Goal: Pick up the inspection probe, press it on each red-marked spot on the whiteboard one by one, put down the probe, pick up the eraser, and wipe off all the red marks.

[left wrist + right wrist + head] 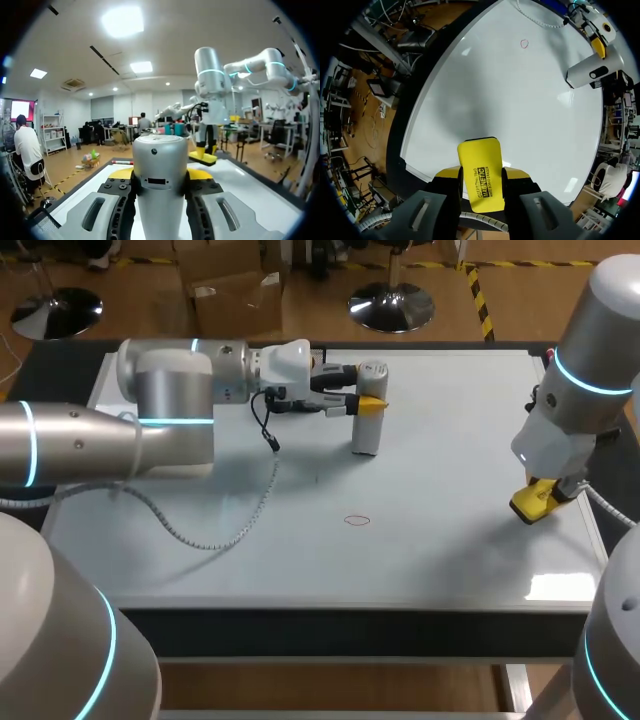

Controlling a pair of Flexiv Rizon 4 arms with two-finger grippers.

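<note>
The left claw (360,388) (160,176) is closed on the probe (367,425) (160,155), which is held upright at the whiteboard (450,440) near the middle of its far edge; the right claw (540,498) (481,176) is clamped on the yellow eraser (532,504) (479,157) by the right edge; one red ring (357,520) (524,43) is seen nearer the front edge, well apart from both.

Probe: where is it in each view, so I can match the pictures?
Head view: probe upright over the whiteboard's far middle, in the left pincer.
Left wrist view: probe close up, held in that same pincer.
Right wrist view: probe far ahead, across the whiteboard.
Shared landmark: the yellow eraser in the right pincer, seen in all three.
</note>
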